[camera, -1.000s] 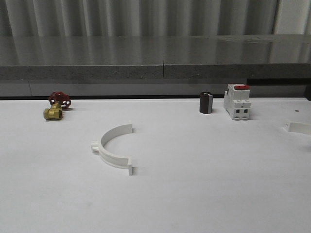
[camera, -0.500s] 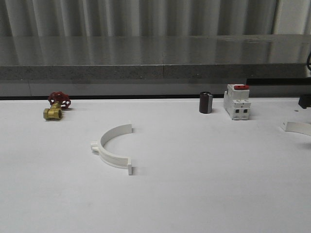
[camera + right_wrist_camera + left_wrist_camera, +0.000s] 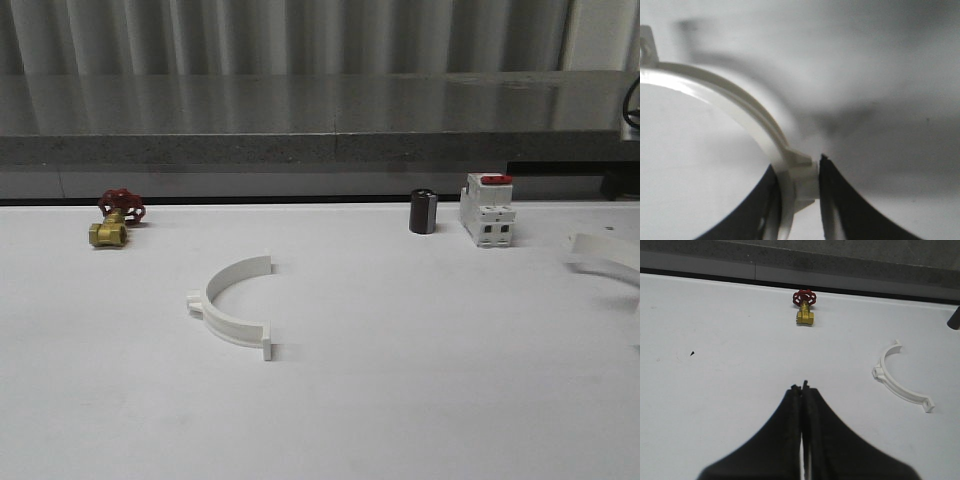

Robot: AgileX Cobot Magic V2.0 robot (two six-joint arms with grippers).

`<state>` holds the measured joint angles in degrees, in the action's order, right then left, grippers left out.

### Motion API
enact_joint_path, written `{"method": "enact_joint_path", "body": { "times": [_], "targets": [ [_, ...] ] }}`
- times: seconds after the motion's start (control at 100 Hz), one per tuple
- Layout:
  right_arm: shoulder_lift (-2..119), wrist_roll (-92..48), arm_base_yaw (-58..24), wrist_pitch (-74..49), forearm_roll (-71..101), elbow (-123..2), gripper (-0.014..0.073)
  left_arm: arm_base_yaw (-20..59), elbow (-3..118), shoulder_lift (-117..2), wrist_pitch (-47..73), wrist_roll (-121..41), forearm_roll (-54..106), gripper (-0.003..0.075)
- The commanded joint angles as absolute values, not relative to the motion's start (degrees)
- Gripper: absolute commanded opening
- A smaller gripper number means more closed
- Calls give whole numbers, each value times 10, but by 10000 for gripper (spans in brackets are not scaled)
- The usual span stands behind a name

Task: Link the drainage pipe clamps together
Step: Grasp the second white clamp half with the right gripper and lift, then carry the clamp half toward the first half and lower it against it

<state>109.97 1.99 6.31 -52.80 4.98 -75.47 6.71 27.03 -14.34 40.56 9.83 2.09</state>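
One white drainage pipe clamp [image 3: 232,305] lies flat on the white table left of centre, its open side facing right; it also appears in the left wrist view [image 3: 897,380]. My left gripper [image 3: 801,387] is shut with nothing in it, well short of that clamp and to its left. The second drainage pipe clamp [image 3: 605,250] is at the far right edge of the front view, blurred and lifted off the table. My right gripper [image 3: 799,175] is shut on this clamp [image 3: 730,97] at its outer lug, with the arc curving away from the fingers.
A brass valve with a red handle [image 3: 117,220] sits at the back left. A dark cylinder [image 3: 424,211] and a white breaker with a red switch [image 3: 488,210] stand at the back right. A grey ledge [image 3: 300,150] borders the table's far edge.
The clamp at the right edge has risen off the table and shifted slightly left. The dark part of the right arm at the edge has moved up. The left clamp has not moved.
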Motion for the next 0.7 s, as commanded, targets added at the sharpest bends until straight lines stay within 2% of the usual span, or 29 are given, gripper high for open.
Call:
{"method": "enact_joint_path", "body": {
  "times": [0.0, 0.46, 0.69],
  "targets": [
    [1047, 46, 40, -540, 58, -772, 68, 66, 284, -148, 360, 99, 23, -20],
    [1025, 183, -127, -547, 58, -778, 68, 66, 284, -148, 360, 99, 23, -20],
    [1046, 185, -179, -542, 58, -812, 68, 66, 284, -148, 360, 99, 23, -20]
  ]
}}
